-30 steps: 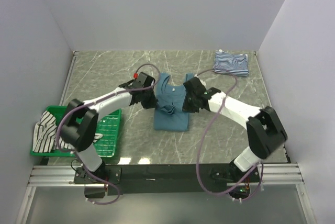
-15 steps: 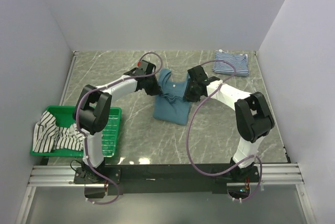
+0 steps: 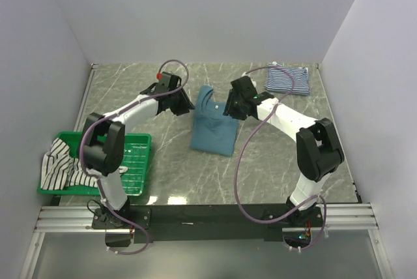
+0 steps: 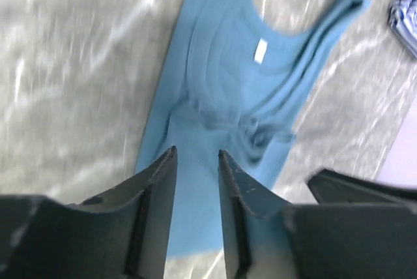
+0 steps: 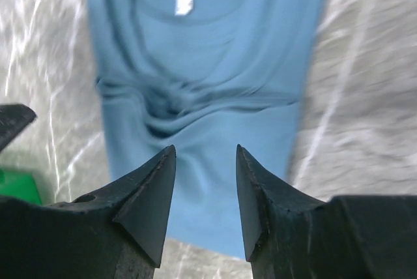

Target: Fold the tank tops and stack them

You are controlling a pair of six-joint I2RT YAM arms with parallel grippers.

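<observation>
Basket, near-left corner: the green basket (image 3: 133, 165) holds the black-and-white striped top (image 3: 62, 168), spilling over its left rim.
Left gripper (image 3: 186, 105): spread and empty; it has just let go beside the teal top's left edge.
Teal top (image 3: 212, 129): mid-table, long and narrow, neck towards the far edge, rumpled across the middle.
Right gripper (image 3: 231, 106): also spread and empty, just released.
Navy-striped top (image 3: 287, 78): folded, far-right corner.
Meaning: you likely still owe a crosswise fold and the stacking.
Surface, room: grey-green marbled table (image 3: 130, 83), plain white walls (image 3: 195, 12).
</observation>
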